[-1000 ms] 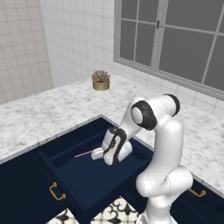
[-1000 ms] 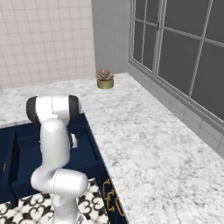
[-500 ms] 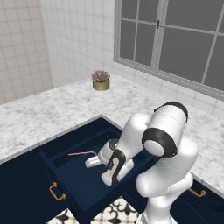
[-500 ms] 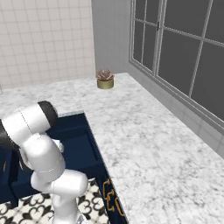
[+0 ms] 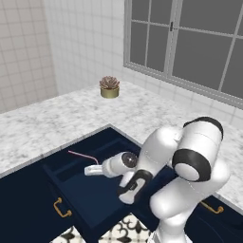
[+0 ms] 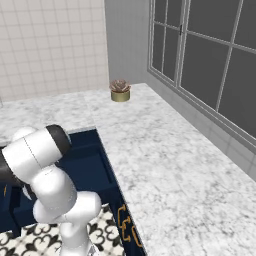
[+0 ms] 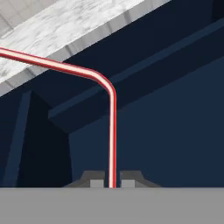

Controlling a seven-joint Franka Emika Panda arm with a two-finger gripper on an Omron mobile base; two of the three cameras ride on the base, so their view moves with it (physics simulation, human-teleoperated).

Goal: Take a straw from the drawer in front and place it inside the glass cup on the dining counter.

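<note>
Marble surface (image 5: pixel 57 118) under a window, brass pot with succulent (image 5: pixel 109 87) on it. Navy drawer (image 5: pixel 90 194) stands pulled out below. Fingers (image 7: pixel 112 178) narrow, pinched on the straw (image 7: pixel 112 131) just above the drawer; straw bent, free end pointing toward the surface edge.

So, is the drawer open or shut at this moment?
Open. The drawer is pulled out from the counter, its inside showing, and the gripper holds the straw above it.

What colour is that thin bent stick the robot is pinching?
The thin bent straw is red with a pale stripe along it, clearest in the hand view.
</note>
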